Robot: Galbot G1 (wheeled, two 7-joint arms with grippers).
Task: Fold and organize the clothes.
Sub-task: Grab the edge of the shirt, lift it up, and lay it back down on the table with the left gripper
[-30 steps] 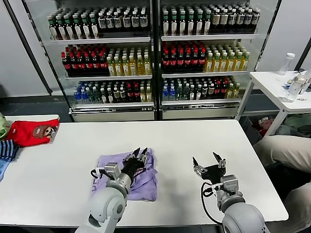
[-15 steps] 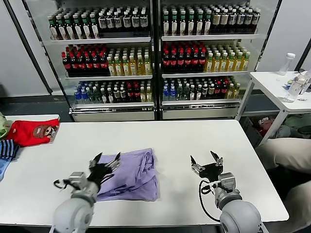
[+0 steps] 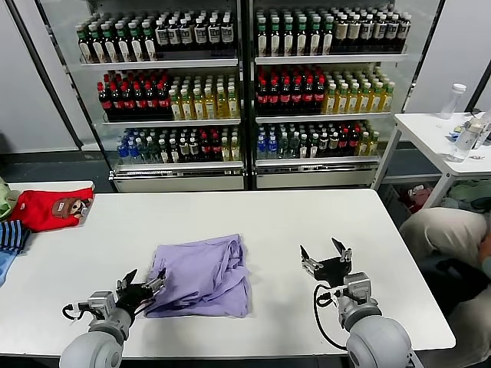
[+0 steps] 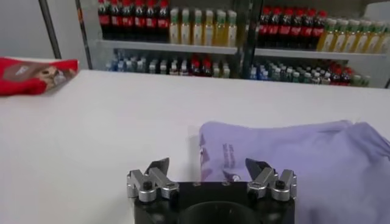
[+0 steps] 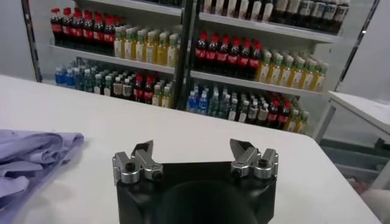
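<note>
The lavender T-shirt [image 3: 201, 276] lies folded into a rough rectangle on the white table [image 3: 230, 215]. In the left wrist view the T-shirt [image 4: 292, 158] shows a strip of dark print near its folded edge. My left gripper [image 3: 142, 284] is open and empty, low at the shirt's front left corner, just off the cloth. My right gripper [image 3: 324, 256] is open and empty, hovering over bare table to the right of the shirt; the right wrist view shows the shirt's edge [image 5: 30, 158] off to one side.
A red garment with a cartoon face [image 3: 54, 208] and striped blue clothes [image 3: 11, 238] lie at the table's far left edge. Drink coolers [image 3: 245, 92] stand behind the table. A small white side table [image 3: 445, 138] and a person [image 3: 453, 245] are at the right.
My left gripper has drawn back off the top of the shirt toward the front left and now sits beside its corner, empty. The shirt lies flatter. The right gripper barely moved.
</note>
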